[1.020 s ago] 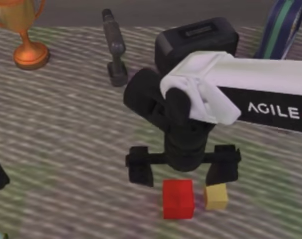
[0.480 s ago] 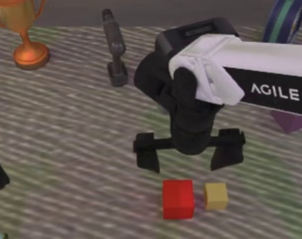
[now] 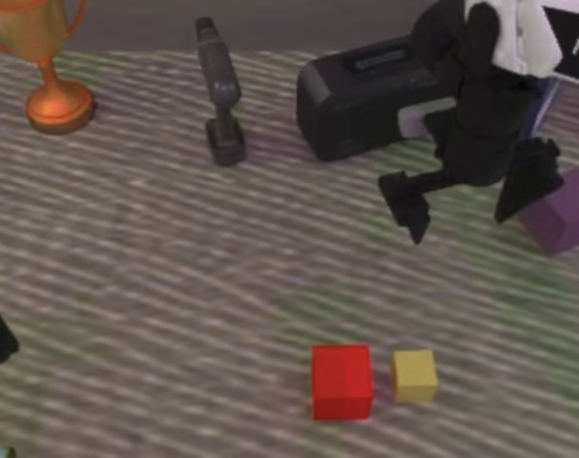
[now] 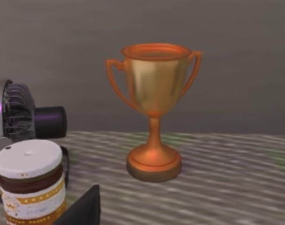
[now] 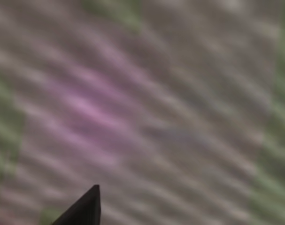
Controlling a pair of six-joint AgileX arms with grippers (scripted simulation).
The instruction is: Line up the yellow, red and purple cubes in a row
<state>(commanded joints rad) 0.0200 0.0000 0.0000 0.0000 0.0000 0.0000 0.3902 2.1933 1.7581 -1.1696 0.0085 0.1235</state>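
- Right gripper (image 3: 468, 196) fingers spread wide, nothing between them; hanging at the far right of the table, one fingertip just beside the purple cube (image 3: 563, 213), not gripping it yet.
- Left gripper barely in frame at the near left edge, parked; can't tell how its fingers sit.
- Progress so far: red cube (image 3: 341, 382) and yellow cube (image 3: 414, 375) already side by side near the front, yellow on the right, small gap between, pretty much in line.
- Still left, by the look of it: grab purple, carry it over, drop it at one end of that pair.
- Top view only: all three cubes, plus a drill (image 3: 219, 91) and black box (image 3: 365, 93) at the far side.
- Left wrist view only: a jar (image 4: 30, 183) and a fan (image 4: 15, 112) beside the trophy (image 4: 154, 110); no cubes.
- Right wrist view: just table texture (image 5: 170, 108) and one dark fingertip (image 5: 83, 208).
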